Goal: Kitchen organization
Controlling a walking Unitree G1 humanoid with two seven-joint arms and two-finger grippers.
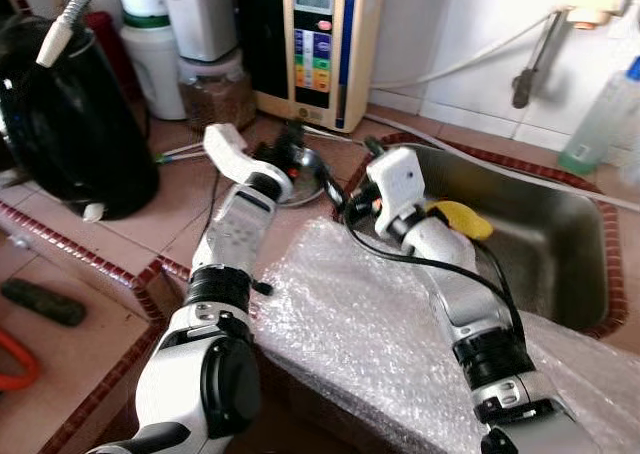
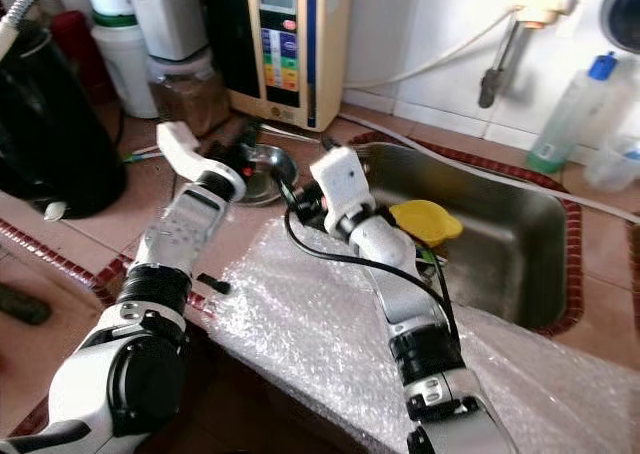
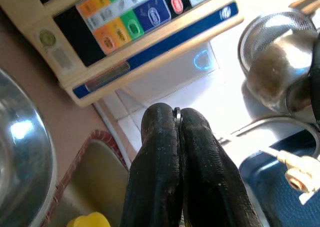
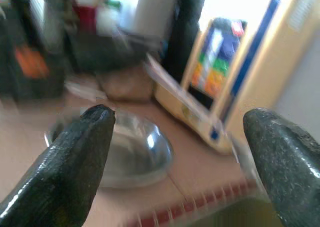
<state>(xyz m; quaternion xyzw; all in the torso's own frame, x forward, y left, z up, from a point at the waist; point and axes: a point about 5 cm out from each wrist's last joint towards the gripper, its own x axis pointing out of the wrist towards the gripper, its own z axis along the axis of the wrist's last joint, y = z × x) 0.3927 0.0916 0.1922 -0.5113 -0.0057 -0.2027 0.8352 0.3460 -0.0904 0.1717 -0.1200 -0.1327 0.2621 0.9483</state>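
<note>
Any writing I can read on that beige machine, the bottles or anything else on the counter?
No text is legible.
Beige machine: coloured buttons and a small display, print too blurred.
White jug: green band, no readable label.
Clear bottle: no label visible.

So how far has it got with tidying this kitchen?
Little looks done yet. Only one gripper holds anything: the left gripper is shut on a thin metal utensil over the counter near the steel bowl, and the right gripper is open, facing that bowl. The bowl sits on the tiles and a yellow item lies in the sink, both apparently waiting.
</note>
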